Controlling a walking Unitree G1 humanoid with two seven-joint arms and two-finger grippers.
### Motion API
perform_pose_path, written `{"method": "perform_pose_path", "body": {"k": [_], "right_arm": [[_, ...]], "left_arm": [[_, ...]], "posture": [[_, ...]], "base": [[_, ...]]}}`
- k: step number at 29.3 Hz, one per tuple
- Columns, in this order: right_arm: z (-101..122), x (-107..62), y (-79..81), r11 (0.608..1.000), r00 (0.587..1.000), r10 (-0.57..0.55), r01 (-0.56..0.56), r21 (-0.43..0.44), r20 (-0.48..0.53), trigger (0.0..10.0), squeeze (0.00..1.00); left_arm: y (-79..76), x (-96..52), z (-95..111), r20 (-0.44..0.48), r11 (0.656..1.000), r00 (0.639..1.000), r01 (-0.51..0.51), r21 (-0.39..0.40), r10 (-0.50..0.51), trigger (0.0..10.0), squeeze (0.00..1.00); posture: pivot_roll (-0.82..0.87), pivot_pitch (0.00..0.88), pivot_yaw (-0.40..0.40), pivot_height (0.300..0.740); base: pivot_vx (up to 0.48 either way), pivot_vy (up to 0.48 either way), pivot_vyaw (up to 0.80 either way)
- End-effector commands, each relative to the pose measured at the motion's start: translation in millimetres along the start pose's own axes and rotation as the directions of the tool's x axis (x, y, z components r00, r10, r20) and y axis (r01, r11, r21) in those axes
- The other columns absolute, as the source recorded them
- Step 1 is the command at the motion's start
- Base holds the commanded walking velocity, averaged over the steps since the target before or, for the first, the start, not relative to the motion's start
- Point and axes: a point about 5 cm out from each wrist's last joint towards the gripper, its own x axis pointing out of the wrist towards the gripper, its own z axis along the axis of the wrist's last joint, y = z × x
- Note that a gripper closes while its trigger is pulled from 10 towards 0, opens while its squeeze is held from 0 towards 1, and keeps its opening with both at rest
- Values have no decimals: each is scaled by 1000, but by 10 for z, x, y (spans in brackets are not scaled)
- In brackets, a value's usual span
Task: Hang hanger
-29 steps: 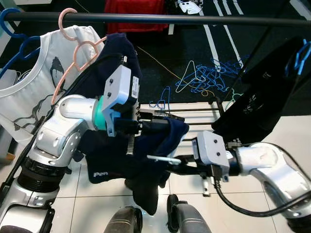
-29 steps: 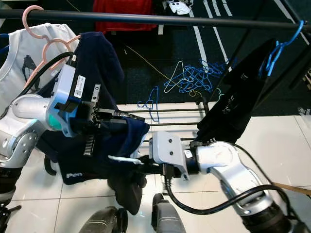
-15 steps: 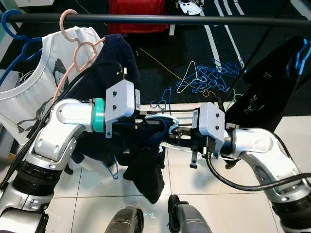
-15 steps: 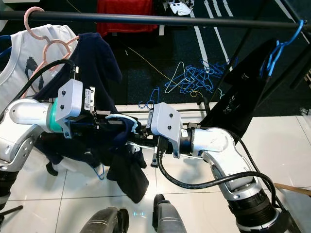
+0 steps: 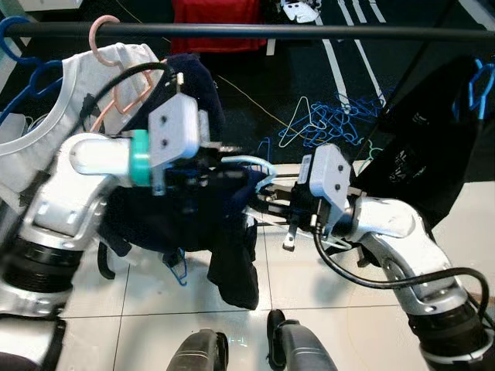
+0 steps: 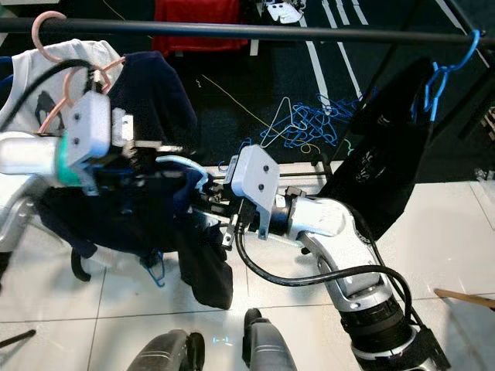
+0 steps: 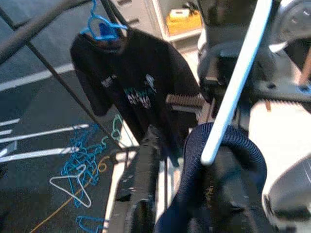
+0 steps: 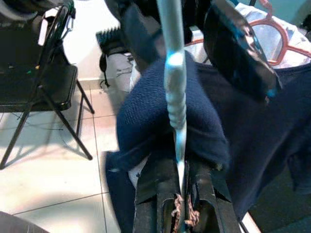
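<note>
Both arms have lifted since a second ago, and the dark blue shirt (image 5: pixel 224 224) now hangs higher, closer to the long black metal rail (image 5: pixel 255 32) that runs across the top.

On the far left, a white sleeveless top with a dark picture (image 5: pixel 58 100) hangs from the rail on a blue plastic hanger. A pink plastic hanger hooks on the rail just beside it.

The left gripper (image 5: pixel 213 174) sits in the middle, under the rail. Its black fingers (image 7: pixel 146 170) are pushed into the dark blue shirt, and I cannot tell if they are apart or together.

The pale blue plastic hanger (image 5: pixel 251 166) is inside the neck of the dark blue shirt. Its curved hook pokes up out of the cloth, between the two grippers and well below the rail. It is not on the rail yet. The shirt hangs down in a long dark bunch over the white tiled floor (image 5: pixel 139 309).

The right gripper (image 5: pixel 267 202) reaches in from the right. In the right wrist view its two black fingers (image 8: pixel 153 187) are pressed together on the thin pale bar of the hanger.

Behind the arms, a heap of blue wire hangers (image 5: pixel 332 124) lies on the dark carpet (image 5: pixel 255 100).

On the far right, a black printed T-shirt (image 5: pixel 421 147) hangs from the rail on a bright blue hanger (image 5: pixel 479 89).
</note>
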Motion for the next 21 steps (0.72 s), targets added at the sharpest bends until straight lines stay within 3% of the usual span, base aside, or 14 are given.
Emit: {"method": "perform_pose_path", "body": {"k": [1, 4, 7, 15, 16, 21], "right_arm": [[73, -21, -38, 999, 999, -21, 22, -33, 33, 10000, 0], [63, -38, -41, 999, 1000, -18, 19, -36, 23, 10000, 0], [3, -112, -44, 999, 999, 12, -13, -49, -31, 10000, 0], [-24, -123, -58, 997, 998, 41, -43, -57, -48, 10000, 0], [-24, -109, -62, 997, 998, 44, -47, -59, -45, 10000, 0], [-16, -63, -54, 995, 996, 75, -77, -65, -39, 10000, 0]], "left_arm": [[-154, 45, -14, 5, 992, 992, 129, -13, -129, 10000, 1000], [-178, -11, -16, -9, 988, 988, 152, -23, -152, 10000, 1000], [-266, -171, -32, -68, 975, 973, 216, -47, -219, 10000, 1000], [-316, -198, -35, -85, 969, 966, 239, -54, -243, 10000, 1000], [-318, -203, -39, -94, 970, 966, 237, -47, -240, 10000, 27], [-326, -250, -72, -140, 966, 956, 254, -38, -257, 10000, 0]], "posture": [[-56, 132, 91, 740], [-53, 133, 92, 740], [-43, 134, 86, 740], [-37, 134, 77, 740], [-33, 133, 77, 740], [-27, 133, 77, 740]], "base": [[0, 0, 0], [0, 0, 0], [0, 0, 0], [0, 0, 0], [0, 0, 0], [0, 0, 0]]}}
